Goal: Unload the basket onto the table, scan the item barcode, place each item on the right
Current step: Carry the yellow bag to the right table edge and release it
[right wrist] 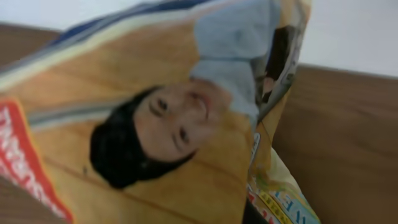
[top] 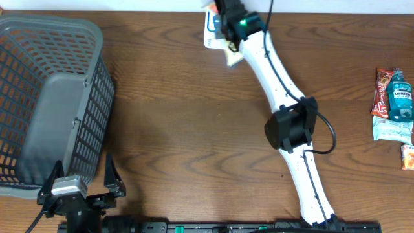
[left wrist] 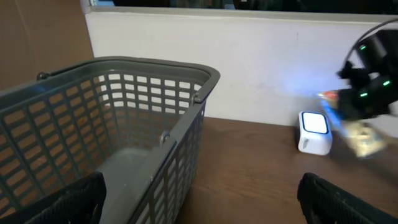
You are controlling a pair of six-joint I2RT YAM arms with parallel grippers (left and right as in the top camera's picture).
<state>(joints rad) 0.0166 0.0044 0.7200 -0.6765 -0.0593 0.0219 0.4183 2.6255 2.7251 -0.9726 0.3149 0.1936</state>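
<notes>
While stretched across the table [top: 181,129], right arm [top: 284,97]: bent at the elbow, running from the near edge up to the far wall.
Right gripper [top: 229,29]: fingers closed tight on the snack packet, held above the wood at the far edge.
Snack packet [right wrist: 174,124]: yellow, printed with a smiling face, filling the right wrist view; hanging just beside the scanner.
Scanner [left wrist: 314,132]: white, face glowing blue, standing against the wall.
Left gripper [top: 82,176]: fingers spread wide, holding nothing, parked high at the near edge, just beside the basket.
Basket [top: 97,97]: grey, slatted, on the left.
Far right: mouthwash bottle [top: 400,97] lying among other packets [top: 383,90].
</notes>
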